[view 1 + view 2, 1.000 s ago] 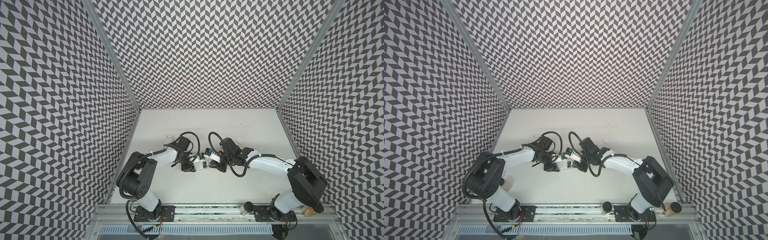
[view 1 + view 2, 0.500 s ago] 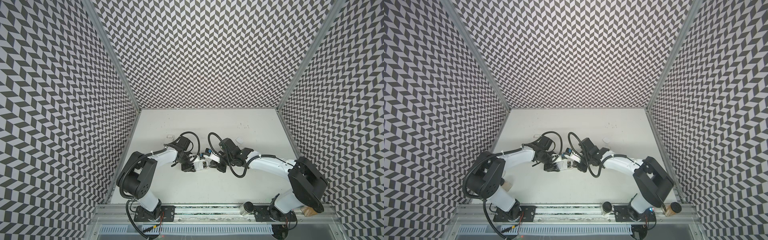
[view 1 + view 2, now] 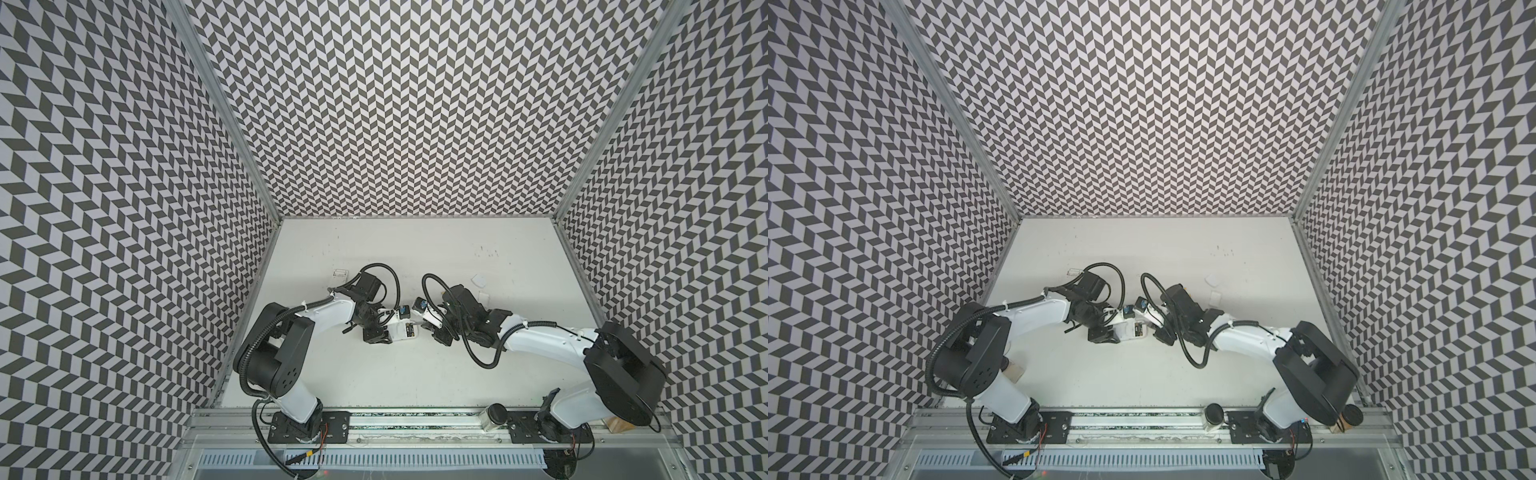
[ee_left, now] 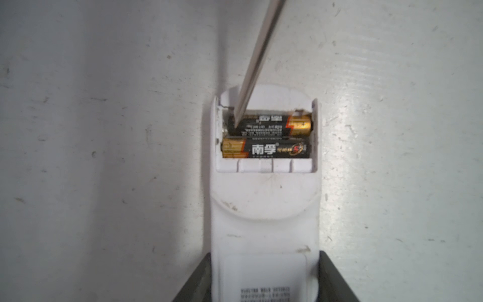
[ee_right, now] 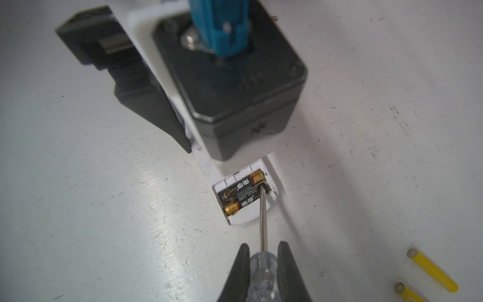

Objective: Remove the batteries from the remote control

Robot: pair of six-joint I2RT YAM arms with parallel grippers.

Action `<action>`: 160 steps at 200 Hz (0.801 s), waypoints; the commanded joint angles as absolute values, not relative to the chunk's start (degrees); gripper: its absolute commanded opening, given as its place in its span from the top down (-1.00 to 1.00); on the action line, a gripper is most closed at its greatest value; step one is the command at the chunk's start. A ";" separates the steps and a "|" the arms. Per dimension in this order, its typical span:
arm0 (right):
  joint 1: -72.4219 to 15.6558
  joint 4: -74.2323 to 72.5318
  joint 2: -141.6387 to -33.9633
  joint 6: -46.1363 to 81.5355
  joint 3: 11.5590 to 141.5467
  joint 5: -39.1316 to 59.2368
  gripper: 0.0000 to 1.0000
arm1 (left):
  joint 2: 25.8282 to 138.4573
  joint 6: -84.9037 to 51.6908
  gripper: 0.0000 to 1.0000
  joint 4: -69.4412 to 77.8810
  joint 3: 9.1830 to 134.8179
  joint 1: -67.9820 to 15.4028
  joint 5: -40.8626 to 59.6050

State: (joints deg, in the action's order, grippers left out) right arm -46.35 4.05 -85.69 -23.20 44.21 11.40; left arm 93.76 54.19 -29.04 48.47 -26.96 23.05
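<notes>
I'm clamping the white remote control (image 4: 265,209) flat on the table (image 4: 104,130) with my left hand (image 4: 265,253), fingers squeezing both sides of its body. The compartment is lying open, with two black batteries (image 4: 266,150) sitting inside, side by side. My right hand (image 5: 264,249) is gripping the screwdriver (image 5: 264,222) by its clear handle, and the tip is touching the battery nearest the remote's end, close to its silver terminal. Two yellow batteries (image 5: 432,270) are lying loose on the table, well apart from the remote.
</notes>
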 commanded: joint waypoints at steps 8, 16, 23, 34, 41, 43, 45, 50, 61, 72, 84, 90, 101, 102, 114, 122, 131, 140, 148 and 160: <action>-45.67 8.47 -84.07 -25.46 47.29 17.20 1.00 | 95.75 54.49 -0.03 -32.35 47.84 -27.60 24.35; -45.32 10.44 -84.03 -25.58 47.91 19.14 1.00 | 95.73 54.49 -0.03 -32.26 47.84 -27.60 24.35; -45.11 11.71 -84.10 -25.54 48.37 20.48 1.00 | 95.80 54.49 -0.02 -32.26 47.88 -27.61 24.42; -44.90 13.18 -84.19 -25.38 48.98 22.34 1.00 | 95.95 54.49 -0.03 -32.26 47.90 -27.60 24.52; -44.83 13.97 -84.44 -25.40 49.29 23.30 1.00 | 95.93 54.46 -0.03 -32.26 47.93 -27.61 24.60; -44.83 14.17 -84.52 -25.42 49.37 23.47 1.00 | 95.92 54.42 -0.03 -32.26 47.93 -27.60 24.65; -44.82 14.33 -84.65 -25.45 49.45 23.60 1.00 | 95.92 54.45 -0.03 -32.26 47.93 -27.64 24.62; -44.76 14.56 -84.96 -25.52 49.53 23.65 1.00 | 95.97 54.43 -0.02 -32.17 47.90 -27.60 24.65; -44.82 15.15 -85.47 -25.77 49.72 23.64 1.00 | 95.85 54.41 -0.02 -32.17 47.94 -27.62 24.61; -44.82 15.63 -85.81 -25.99 49.98 23.64 1.00 | 95.73 54.41 -0.03 -32.26 48.01 -27.61 24.44; -44.74 16.31 -86.03 -26.08 50.47 23.43 1.00 | 95.59 54.40 -0.02 -32.26 47.91 -27.60 24.26; -44.74 16.71 -86.15 -26.19 50.77 23.45 1.00 | 95.54 54.40 -0.02 -32.25 47.78 -27.60 24.22; -44.65 17.23 -86.44 -26.30 51.21 23.04 1.00 | 95.52 54.49 -0.03 -32.25 47.64 -27.60 24.09; -44.60 17.31 -86.46 -26.33 51.18 23.03 1.00 | 95.53 54.49 -0.03 -32.25 47.64 -27.60 24.09; -44.55 17.40 -86.79 -26.44 51.32 22.74 1.00 | 95.54 54.49 -0.03 -32.26 47.64 -27.62 24.08; -44.47 17.19 -86.97 -26.45 51.25 22.62 1.00 | 95.61 54.49 -0.03 -32.26 47.74 -27.60 24.13; -44.47 17.05 -87.25 -26.35 51.24 22.56 1.00 | 95.67 54.49 -0.03 -32.26 47.88 -27.60 24.24; -44.47 17.05 -87.53 -26.37 51.35 22.81 1.00 | 95.71 54.49 -0.02 -32.23 47.81 -27.61 24.33; -44.47 17.29 -87.82 -26.45 51.47 22.84 1.00 | 95.69 54.49 -0.03 -32.26 47.94 -27.63 24.35; -44.47 17.86 -87.97 -26.63 51.58 22.60 1.00 | 95.67 54.49 -0.02 -32.25 47.91 -27.60 24.35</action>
State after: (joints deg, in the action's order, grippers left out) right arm -44.80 17.30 -86.98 -25.47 50.15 21.69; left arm 93.95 54.30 -29.02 48.47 -27.14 24.18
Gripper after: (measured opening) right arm 0.157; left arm 0.523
